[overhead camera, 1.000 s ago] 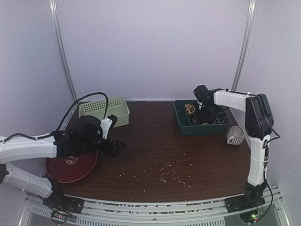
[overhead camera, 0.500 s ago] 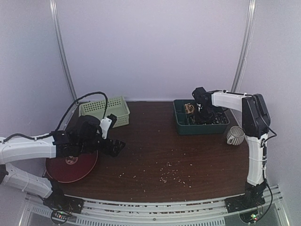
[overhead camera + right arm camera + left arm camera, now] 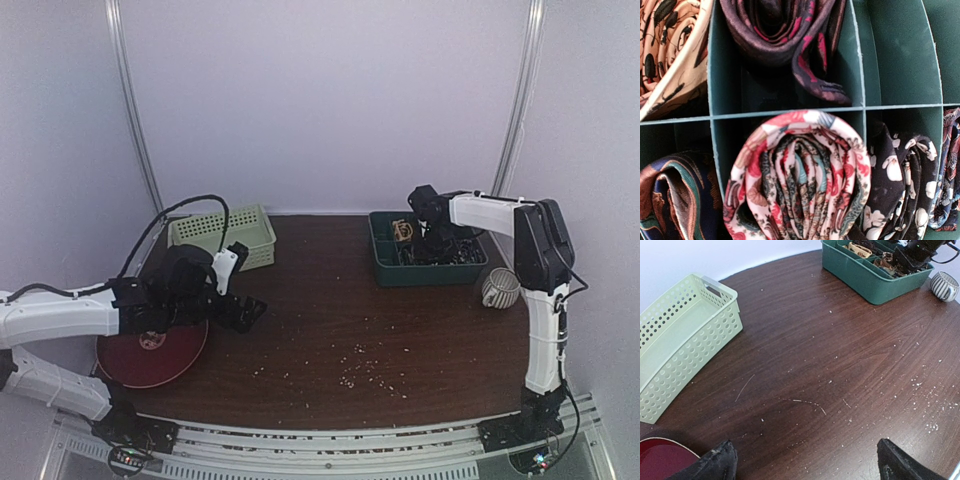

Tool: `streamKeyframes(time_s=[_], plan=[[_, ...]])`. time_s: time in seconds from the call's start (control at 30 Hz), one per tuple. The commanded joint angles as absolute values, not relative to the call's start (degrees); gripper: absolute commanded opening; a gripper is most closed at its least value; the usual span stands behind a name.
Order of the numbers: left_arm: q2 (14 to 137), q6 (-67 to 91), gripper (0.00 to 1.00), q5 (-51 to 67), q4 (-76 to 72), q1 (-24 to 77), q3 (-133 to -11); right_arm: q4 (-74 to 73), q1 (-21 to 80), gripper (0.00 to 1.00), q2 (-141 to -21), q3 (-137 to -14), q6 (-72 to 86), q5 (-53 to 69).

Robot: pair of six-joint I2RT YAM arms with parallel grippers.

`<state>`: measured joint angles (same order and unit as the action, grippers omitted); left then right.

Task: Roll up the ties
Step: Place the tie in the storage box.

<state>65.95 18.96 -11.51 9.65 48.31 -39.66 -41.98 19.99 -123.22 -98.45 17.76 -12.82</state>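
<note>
Near edge, left: red plate (image 3: 150,355) on the table (image 3: 330,300). The left tool (image 3: 240,312) hovers just past the plate's rim with its jaws spread as wide as they go and nothing in them; its wrist view shows only bare wood between the 2 fingertips. Pale crumbs (image 3: 365,372) are scattered mid-table. Back left is a pale green basket (image 3: 222,238). Back right, a striped cup (image 3: 500,288) sits just beside the dark green tray (image 3: 430,272). The ties (image 3: 455,255) are in the tray's compartments. The right tool (image 3: 432,238) is down over the tray; no fingers show in its wrist view, so cannot tell its opening or whether it grips anything. Directly below it, the pink-and-cream tie (image 3: 800,185) is rolled in a spiral and stands on end, roll axis pointing up at the lens. The navy floral tie (image 3: 900,190) stands likewise in the next compartment right. The tan tie (image 3: 670,50) is in the upper left compartment. The dark purple tie (image 3: 785,35) is loosely coiled, 1 end trailing toward the divider. Against 1 second ago, the right arm's elbow and wrist have shifted slightly left; the left arm is unchanged.
</note>
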Motion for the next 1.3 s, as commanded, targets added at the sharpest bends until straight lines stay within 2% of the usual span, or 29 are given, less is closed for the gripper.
streamKeyframes(time_s=[0.0, 0.37, 0.7, 1.27], plan=[[64.6, 18.8, 0.98, -11.8, 9.1, 48.0, -39.3, -47.1, 21.3, 0.31, -123.4, -95.0, 16.4, -11.7], [64.0, 18.8, 0.98, -12.1, 9.1, 47.9, -39.0, -44.3, 21.4, 0.52, -121.9, -97.5, 15.5, -10.2], [64.4, 18.7, 0.98, -12.1, 9.1, 47.9, -39.4, -45.5, 21.4, 0.50, -121.4, -98.1, 16.1, -11.7], [64.5, 18.5, 0.98, -12.1, 9.0, 48.0, -39.6, -44.5, 21.4, 0.54, -119.5, -97.7, 16.1, -11.4]])
